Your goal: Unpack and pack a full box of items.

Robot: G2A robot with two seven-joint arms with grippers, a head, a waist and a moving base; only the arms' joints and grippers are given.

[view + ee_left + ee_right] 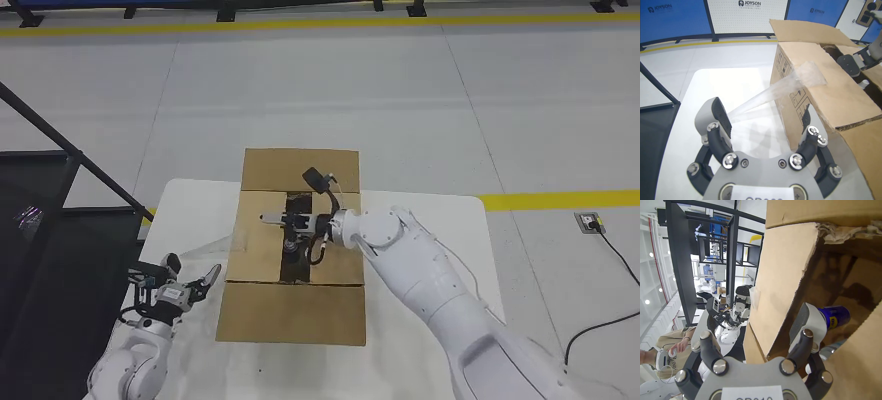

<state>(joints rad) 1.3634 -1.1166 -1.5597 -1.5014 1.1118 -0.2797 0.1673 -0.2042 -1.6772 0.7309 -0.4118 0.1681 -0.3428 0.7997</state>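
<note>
One brown cardboard box (290,315) sits mid-way across the white round-cornered worktop (200,210), spanning it from the far edge almost to the near edge. Four flaps counted: the far and near flaps are folded outward, and the two inner flaps lie nearly flat with a dark slot between them. The right gripper (757,311) hangs over that slot with its jaws spread wide. They straddle the torn edge of one inner flap, with one finger outside and one finger (806,321) inside the box; the flap is not pinched. One blue cylindrical spray can (836,315) lies inside the box just beyond the inner finger, partly screened by it. Other contents below the can are too hidden to identify. The left gripper (762,108) is near the worktop's front left corner, beside the box's left wall, with its jaws wide apart. One strip of clear packing tape (772,92) stretches from the box's upper left edge to the pad of one of its fingers (721,115), apparently stuck there and crossing the gap between gripper and box. Surroundings: pale grey floor with yellow floor lines (560,200), a black metal rack (40,200) off the worktop's left edge, and one black cable (615,260) on the floor to the right.
</note>
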